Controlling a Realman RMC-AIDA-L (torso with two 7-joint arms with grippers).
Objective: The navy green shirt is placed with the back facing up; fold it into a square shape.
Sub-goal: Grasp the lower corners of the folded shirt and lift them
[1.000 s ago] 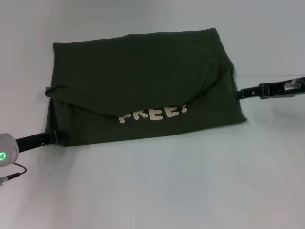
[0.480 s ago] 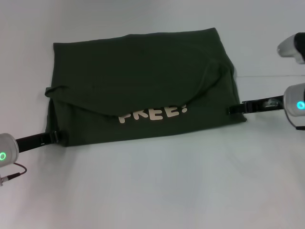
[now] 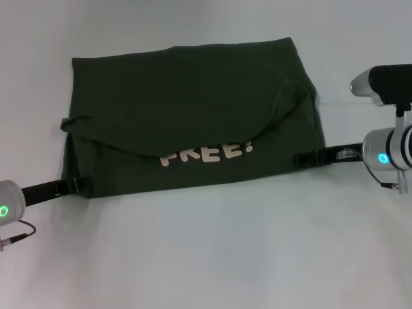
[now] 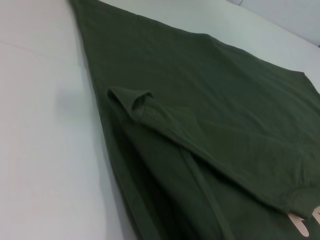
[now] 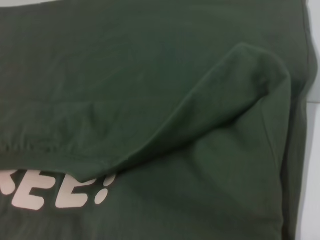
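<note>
two claws at folded navy green shirt (image 3: 193, 109), left claw (image 3: 76, 185), right claw (image 3: 302, 157)

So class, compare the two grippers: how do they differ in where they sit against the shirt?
The left gripper meets the shirt at its near left corner; the right gripper reaches over the right edge, near the bottom. The left arm shows one casing, the right arm two. Both have thin black fingers lying low and level, with a light behind, green on the left and blue on the right.

The navy green shirt (image 4: 210, 125) lies folded, a sleeve edge overlapping, on the white table (image 4: 45, 150).
</note>
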